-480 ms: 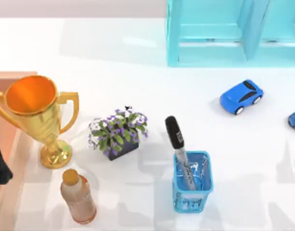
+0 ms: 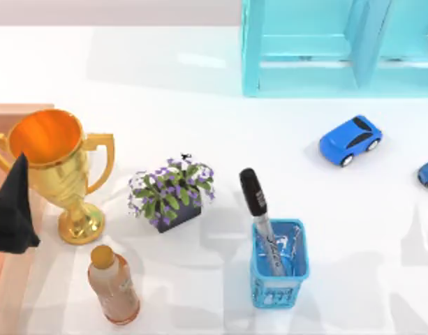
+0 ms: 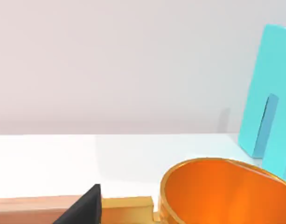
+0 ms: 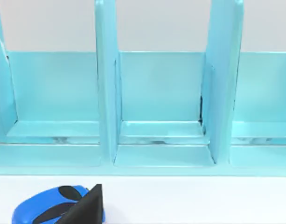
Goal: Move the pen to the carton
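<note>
Illegible black script on the pen [image 2: 261,222] barrel.

A black hand [image 3: 84,208] tip beside the gold trophy [image 3: 222,193].

you're looking at a rendered sim tabletop: plain white table [image 2: 200,84], blank wall [image 3: 110,60], random props like trophy [image 2: 49,167], toy car [image 2: 350,139], cyan shelf [image 2: 325,49].

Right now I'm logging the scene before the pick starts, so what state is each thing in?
pen: leaning cap-up in the blue mesh cup, not gripped
carton: at the table's left edge, open side not visible
trophy: upright, by the carton
bottle: capped
plant: upright in its pot
toy car: on its wheels
left pincer: near the trophy
</note>
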